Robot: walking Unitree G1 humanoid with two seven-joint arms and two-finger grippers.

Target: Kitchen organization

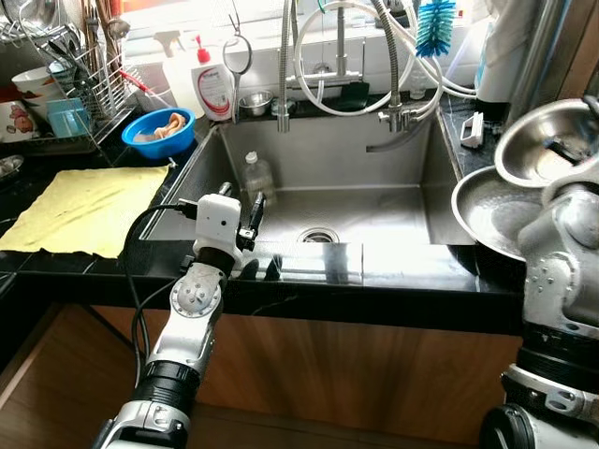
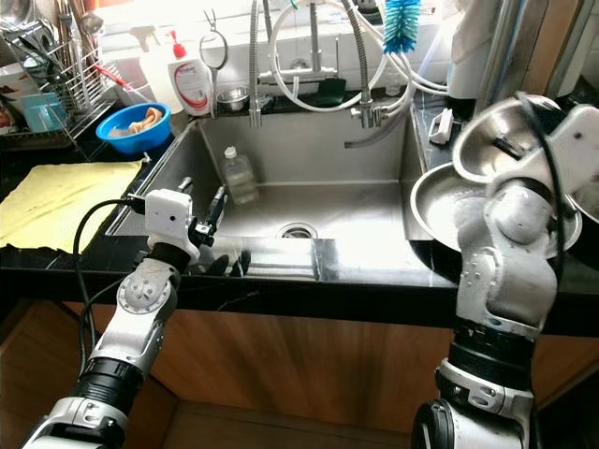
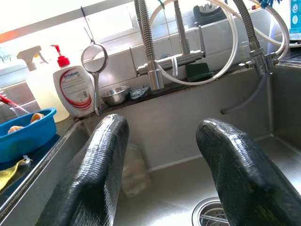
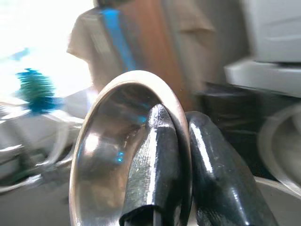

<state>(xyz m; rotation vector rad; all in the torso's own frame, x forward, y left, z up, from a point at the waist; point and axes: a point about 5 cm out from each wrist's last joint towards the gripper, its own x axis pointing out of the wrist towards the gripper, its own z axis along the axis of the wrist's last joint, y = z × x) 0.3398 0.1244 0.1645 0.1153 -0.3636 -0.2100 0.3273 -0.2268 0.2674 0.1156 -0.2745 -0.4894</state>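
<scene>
My right gripper (image 4: pixel 176 165) is pinching the rim of a steel bowl (image 1: pixel 543 140), lifting it above a larger steel pan (image 1: pixel 491 213) right of the sink (image 1: pixel 374 201). My left gripper (image 3: pixel 162 172) is hovering spread over the sink's front left corner, near a clear bottle (image 1: pixel 257 175).

Head cameras look down on the sink (image 1: pixel 328 201); wrist cameras look closely along each arm's jaws.
</scene>
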